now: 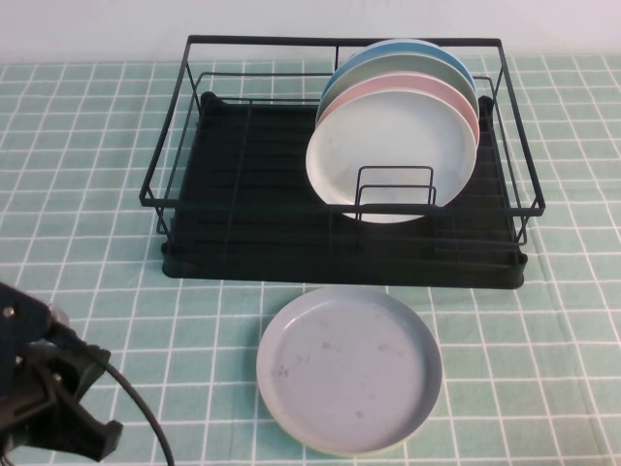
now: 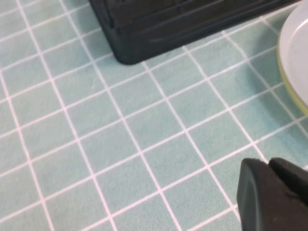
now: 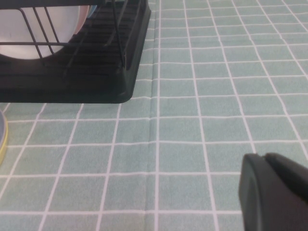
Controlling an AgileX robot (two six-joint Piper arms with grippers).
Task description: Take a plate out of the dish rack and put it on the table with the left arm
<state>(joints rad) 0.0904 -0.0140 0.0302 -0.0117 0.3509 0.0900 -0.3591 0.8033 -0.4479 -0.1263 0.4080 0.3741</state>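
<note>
The pale grey-blue plate (image 1: 349, 369) lies flat on the teal grid table (image 1: 543, 320), just in front of the black wire dish rack (image 1: 233, 194). Its edge also shows in the left wrist view (image 2: 294, 53) and the right wrist view (image 3: 2, 139). My left gripper (image 1: 92, 432) sits low at the near left corner, well left of the plate, shut and empty; its closed fingertips (image 2: 255, 168) hover over bare cloth. My right gripper (image 3: 263, 158) is out of the high view; it is shut and empty over the cloth to the right of the rack (image 3: 96, 72).
A white plate (image 1: 393, 155), a pink plate (image 1: 458, 97) and green and blue plates (image 1: 408, 49) stand upright in the right part of the rack. The rack's front left corner (image 2: 159, 24) lies ahead of the left gripper. A black cable (image 1: 141, 413) trails from the left arm.
</note>
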